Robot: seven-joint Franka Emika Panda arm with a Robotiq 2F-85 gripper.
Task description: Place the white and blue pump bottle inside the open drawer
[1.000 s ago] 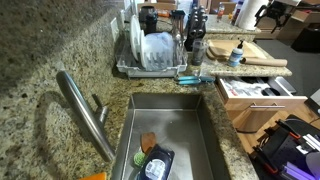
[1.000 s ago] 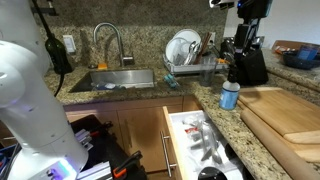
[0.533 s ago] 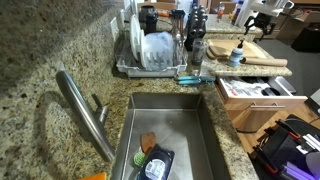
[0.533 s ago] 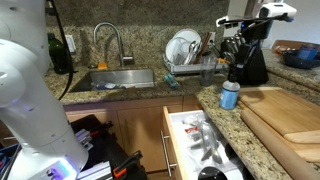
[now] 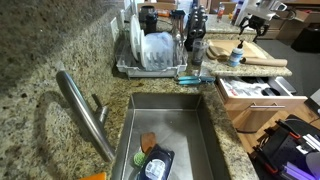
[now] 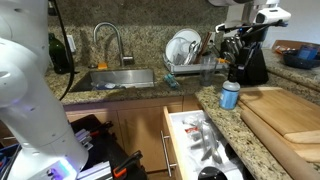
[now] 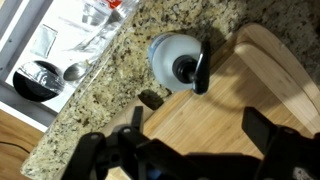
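Note:
The white and blue pump bottle [image 5: 236, 57] stands upright on the granite counter beside the cutting board, and shows in both exterior views [image 6: 230, 95]. In the wrist view I look down on its black pump head and pale round body [image 7: 172, 58]. My gripper [image 7: 200, 135] is open and empty, its fingers spread wide over the wooden board. It hangs just above the bottle in both exterior views [image 5: 256, 20] [image 6: 243, 38]. The open drawer [image 6: 178, 146] lies below the counter edge, holding clear containers and utensils [image 7: 60, 50].
Wooden cutting boards [image 6: 285, 115] cover the counter next to the bottle. A dish rack [image 5: 150, 55] with plates, a coffee maker [image 6: 247, 65] and a knife block stand behind. The sink [image 5: 165, 135] and tap [image 6: 108, 40] lie to one side.
My gripper has shifted and turned above the counter, coming over the cutting board near the bottle. The bottle and the drawer have not moved.

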